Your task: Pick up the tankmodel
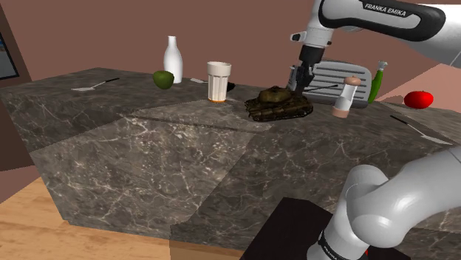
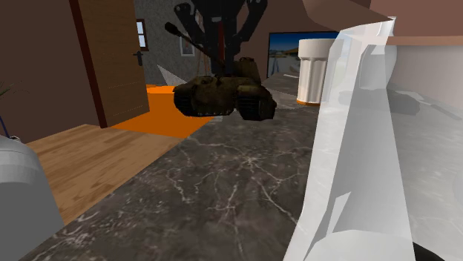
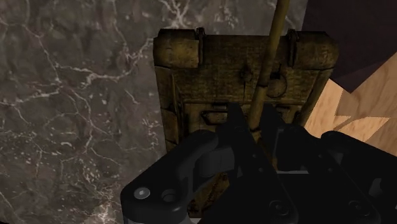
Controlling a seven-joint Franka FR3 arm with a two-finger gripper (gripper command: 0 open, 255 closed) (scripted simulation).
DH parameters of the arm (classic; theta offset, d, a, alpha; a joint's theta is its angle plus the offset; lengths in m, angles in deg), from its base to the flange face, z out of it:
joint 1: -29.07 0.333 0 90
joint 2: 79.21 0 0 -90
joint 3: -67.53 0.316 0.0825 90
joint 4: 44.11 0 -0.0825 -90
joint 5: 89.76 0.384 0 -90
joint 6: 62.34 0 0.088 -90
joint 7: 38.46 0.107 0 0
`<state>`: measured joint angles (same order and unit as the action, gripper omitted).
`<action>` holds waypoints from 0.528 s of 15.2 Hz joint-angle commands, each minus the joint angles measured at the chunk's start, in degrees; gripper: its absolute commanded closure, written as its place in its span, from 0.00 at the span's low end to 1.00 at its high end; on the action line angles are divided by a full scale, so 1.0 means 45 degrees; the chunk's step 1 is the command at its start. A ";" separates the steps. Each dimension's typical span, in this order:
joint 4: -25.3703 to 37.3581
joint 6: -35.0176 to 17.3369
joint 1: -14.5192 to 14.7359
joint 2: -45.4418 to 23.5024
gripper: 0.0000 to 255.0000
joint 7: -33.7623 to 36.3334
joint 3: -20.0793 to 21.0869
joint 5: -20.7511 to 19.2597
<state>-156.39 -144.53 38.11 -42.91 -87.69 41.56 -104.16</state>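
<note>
Claw [image 3: 257,127], wrist view: both black fingers [image 3: 234,130] drawn close together, pinching the gun barrel of the olive tank [image 3: 242,63] at its turret. Shoulder view: tank low over the dark marble counter [image 1: 148,155], white cup [image 1: 219,80] at its 9 o'clock, shaker [image 1: 344,96] at its 3 o'clock, green fruit [image 1: 163,79] and white bottle [image 1: 172,55] farther toward 9 o'clock; whether its tracks touch the stone cannot be told.
</note>
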 commanded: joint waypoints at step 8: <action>0.1770 0.1128 0.0158 -0.0621 1.00 -0.0186 0.0041 0.0206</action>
